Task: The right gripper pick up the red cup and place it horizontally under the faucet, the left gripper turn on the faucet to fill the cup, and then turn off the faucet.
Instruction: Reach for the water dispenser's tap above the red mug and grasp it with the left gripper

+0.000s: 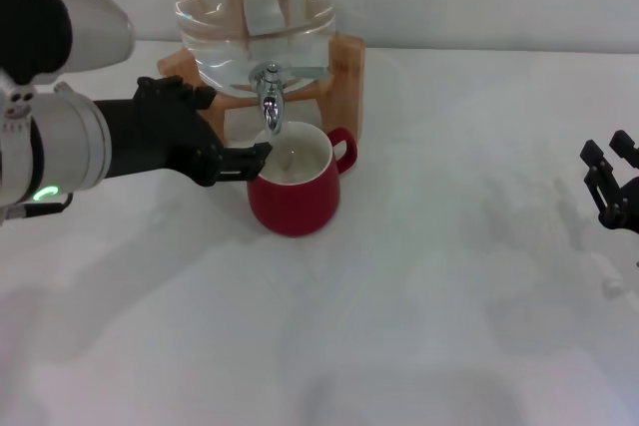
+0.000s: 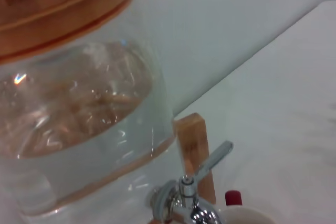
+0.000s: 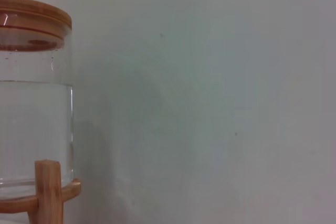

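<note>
Even, bright diffuse lighting; soft shadows on the table (image 1: 419,326); glints on the water jug (image 2: 79,119), close-up blurred.

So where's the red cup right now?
In the head view the cup stands upright on the table, centre-left, directly under the faucet, with the left hand at its left rim.

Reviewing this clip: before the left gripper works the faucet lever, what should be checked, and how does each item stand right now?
1. Red cup upright under the faucet spout: ok.
2. Right gripper away from the cup, at the table's right edge: ok.
3. Left gripper close beside the cup's rim, below the faucet: ok.
4. Lever unobstructed: ok.
5. Water flowing: cannot tell.
6. Jug holds water: ok.
</note>
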Robot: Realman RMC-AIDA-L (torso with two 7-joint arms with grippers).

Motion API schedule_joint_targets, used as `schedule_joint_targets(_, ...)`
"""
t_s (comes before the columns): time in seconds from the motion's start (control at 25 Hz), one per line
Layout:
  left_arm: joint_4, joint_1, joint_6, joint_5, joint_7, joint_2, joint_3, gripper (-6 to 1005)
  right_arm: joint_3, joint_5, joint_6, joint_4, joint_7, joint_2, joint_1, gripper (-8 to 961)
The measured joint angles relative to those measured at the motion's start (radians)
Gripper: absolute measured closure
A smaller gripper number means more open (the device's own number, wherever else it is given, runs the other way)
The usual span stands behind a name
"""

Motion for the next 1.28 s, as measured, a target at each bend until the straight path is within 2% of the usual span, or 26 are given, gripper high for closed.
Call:
schedule_joint_targets(0.4, -0.045, -0.044, 0.056, -0.079, 0.090, -0.001, -0.018, 126, -0.005, -0.005, -0.001, 0.002, 0.010, 0.000, 0.002, 624)
schedule_joint_targets(0.8, -0.108, -0.106, 0.069, -0.090, 0.103, -0.002, -0.031, 126, -0.006, -0.009, -0.006, 0.002, 0.011, 0.000, -0.002, 624)
schedule_joint_targets(1.28, -0.126, -0.129, 0.117, -0.089, 0.103, -0.002, -0.043, 126, -0.006, -0.008, -0.006, 0.002, 0.012, 0.000, -0.002, 624)
